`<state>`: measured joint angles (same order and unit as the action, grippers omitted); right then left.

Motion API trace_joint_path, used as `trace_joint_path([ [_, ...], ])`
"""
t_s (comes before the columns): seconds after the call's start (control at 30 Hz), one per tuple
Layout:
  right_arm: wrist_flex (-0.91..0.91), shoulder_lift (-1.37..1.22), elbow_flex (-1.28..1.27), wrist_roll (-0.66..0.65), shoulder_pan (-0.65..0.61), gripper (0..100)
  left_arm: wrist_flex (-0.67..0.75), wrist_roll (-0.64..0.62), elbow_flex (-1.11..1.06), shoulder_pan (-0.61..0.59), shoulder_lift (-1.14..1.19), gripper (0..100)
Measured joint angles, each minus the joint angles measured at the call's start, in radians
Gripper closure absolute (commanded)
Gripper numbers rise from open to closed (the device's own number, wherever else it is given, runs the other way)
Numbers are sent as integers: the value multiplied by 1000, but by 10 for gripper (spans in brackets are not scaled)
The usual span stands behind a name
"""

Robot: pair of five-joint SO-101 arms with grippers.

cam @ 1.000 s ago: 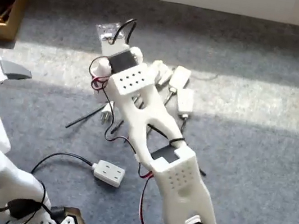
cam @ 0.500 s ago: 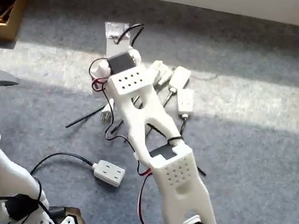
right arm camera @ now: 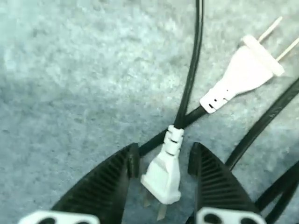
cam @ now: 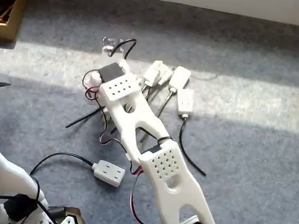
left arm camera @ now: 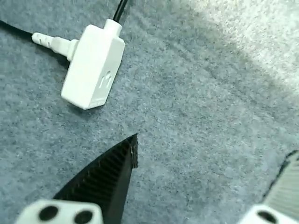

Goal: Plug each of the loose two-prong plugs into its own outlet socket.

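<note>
From above, I see my right arm (cam: 136,122) stretched over the grey carpet (cam: 255,163) toward a cluster of outlet sockets (cam: 178,82), with a lone socket (cam: 109,173) lying nearer the bases. On the left wrist camera, my left gripper (left arm camera: 210,163) hangs wide open, with a white socket (left arm camera: 93,60) lying just ahead. On the right wrist camera, my right gripper (right arm camera: 164,148) is open, its fingers (right arm camera: 117,179) flanking a two-prong plug (right arm camera: 163,177), and a second plug (right arm camera: 243,72) lies beyond

High cam: fixed, behind the arm bases, steep look-down over the bench (cam: 252,179). Both wrist cams sit close, facing down. Right wrist and high share the cord tangle (right arm camera: 193,70).
</note>
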<state>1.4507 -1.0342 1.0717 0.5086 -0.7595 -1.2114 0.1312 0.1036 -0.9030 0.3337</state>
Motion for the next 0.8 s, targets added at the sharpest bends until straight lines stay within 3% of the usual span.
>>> trace_joint_path([
  [0.27,-61,-101,58,-104,0,831,0,0,0,0,0,556],
  [0.43,-61,-110,63,-107,20,995,0,0,0,0,0,556],
  [0.8,31,-84,63,-34,35,992,0,0,0,0,0,556],
])
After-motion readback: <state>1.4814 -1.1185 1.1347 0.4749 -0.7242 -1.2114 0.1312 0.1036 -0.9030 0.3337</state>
